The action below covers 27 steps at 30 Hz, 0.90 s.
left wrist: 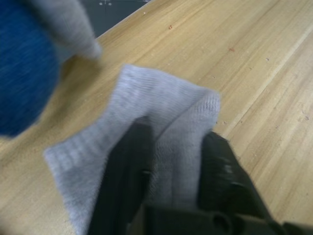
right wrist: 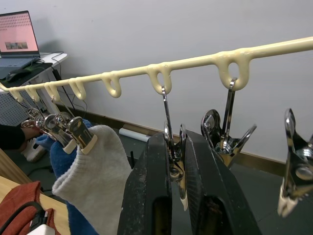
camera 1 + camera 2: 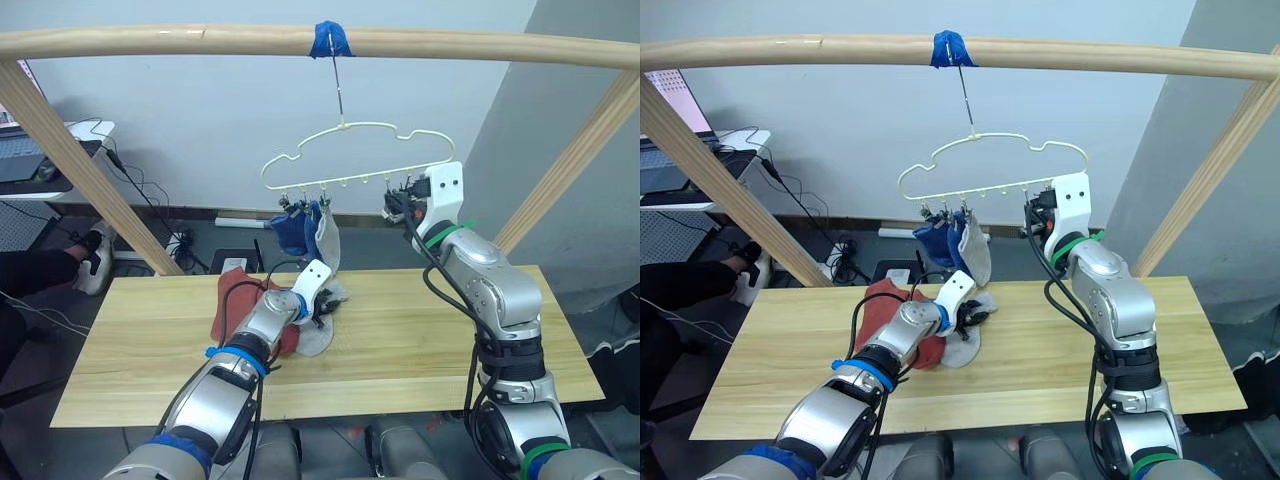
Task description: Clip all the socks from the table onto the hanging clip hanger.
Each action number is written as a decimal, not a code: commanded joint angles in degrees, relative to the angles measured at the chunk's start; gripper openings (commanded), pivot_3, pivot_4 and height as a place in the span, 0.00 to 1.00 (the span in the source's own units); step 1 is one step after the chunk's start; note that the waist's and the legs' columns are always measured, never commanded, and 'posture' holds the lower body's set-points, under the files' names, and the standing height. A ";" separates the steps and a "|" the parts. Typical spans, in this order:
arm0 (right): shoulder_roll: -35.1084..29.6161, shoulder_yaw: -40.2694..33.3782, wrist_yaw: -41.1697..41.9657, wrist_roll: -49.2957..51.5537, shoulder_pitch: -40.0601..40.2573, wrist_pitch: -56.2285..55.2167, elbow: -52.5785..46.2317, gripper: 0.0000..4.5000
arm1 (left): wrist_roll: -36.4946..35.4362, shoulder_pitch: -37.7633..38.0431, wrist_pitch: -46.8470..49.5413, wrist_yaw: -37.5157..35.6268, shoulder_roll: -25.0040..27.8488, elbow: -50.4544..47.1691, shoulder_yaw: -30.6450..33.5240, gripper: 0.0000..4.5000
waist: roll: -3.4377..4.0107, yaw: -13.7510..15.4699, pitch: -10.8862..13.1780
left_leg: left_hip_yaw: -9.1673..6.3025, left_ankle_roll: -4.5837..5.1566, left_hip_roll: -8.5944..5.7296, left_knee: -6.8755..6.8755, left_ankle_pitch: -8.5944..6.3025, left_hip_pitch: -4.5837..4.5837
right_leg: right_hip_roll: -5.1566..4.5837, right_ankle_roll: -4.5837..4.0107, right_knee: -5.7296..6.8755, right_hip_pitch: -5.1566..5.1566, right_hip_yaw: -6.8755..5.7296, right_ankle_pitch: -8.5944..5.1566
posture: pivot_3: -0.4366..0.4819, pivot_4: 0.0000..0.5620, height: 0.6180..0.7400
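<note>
Socks on table: I see the rust-red socks (image 3: 232,300) bunched at the left, with a light grey sock (image 3: 316,332) lying against them on the table (image 3: 420,340).
Left gripper (image 1: 171,147): my fingers are closing on the grey sock's cuff edge. I judge the hold will be shallow, so the knit could slip free on the lift, or drag the red pile along.
Hung socks: blue socks (image 3: 291,232) and a grey sock (image 3: 327,240) already hang at the left end of the clip hanger (image 3: 350,150).
Right gripper (image 2: 177,166): fingers closed around a silver clip (image 2: 175,147), squeezing it. If I ease off too soon, the clip snaps shut with nothing in it.
Hanger risk: it swings from one hook, so my push may tilt it and throw off the handover.
</note>
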 commanded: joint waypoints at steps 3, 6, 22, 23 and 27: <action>-1.10 -1.55 0.75 1.02 -1.23 -0.41 0.22 0.01 | -1.10 4.25 -1.38 -2.99 0.08 -8.38 0.24 0.00 | 0.08 0.14 0.27 | 0.00 0.00 0.00 -0.03 0.00 -0.01 | 0.00 0.00 -0.04 0.00 0.00 0.00 | 0.38 0.36 1.00; -1.36 -2.01 1.21 1.58 -1.77 -0.15 0.98 0.01 | -3.19 6.74 -3.36 -5.36 0.02 -15.06 0.96 0.00 | 0.16 0.24 0.49 | -0.01 0.00 0.01 -0.04 0.00 -0.01 | 0.00 0.00 -0.05 0.00 -0.01 0.00 | 0.39 0.36 1.00; 6.19 -30.82 -10.32 27.01 -13.32 34.58 2.05 0.01 | -14.23 16.81 -21.97 -7.88 1.66 -42.80 7.95 0.00 | 0.30 0.47 0.73 | -0.02 0.01 0.03 -0.12 -0.01 -0.09 | -0.02 -0.12 -0.25 0.00 -0.01 0.07 | 0.41 0.34 1.00; 7.31 -33.18 -11.40 28.49 -14.11 36.78 2.12 0.01 | -14.03 16.82 -22.09 -7.39 1.55 -42.83 7.86 0.00 | 0.30 0.44 0.73 | -0.03 0.02 0.03 -0.12 -0.01 -0.10 | -0.02 -0.11 -0.29 0.00 -0.01 0.06 | 0.41 0.34 1.00; 9.79 -38.11 -13.71 30.90 -16.05 43.23 1.59 0.01 | -13.13 15.72 -23.11 -5.66 1.01 -41.38 7.64 0.00 | 0.31 0.43 0.73 | -0.03 0.05 0.03 -0.18 -0.03 -0.13 | -0.01 -0.11 -0.37 -0.01 -0.01 0.06 | 0.41 0.33 1.00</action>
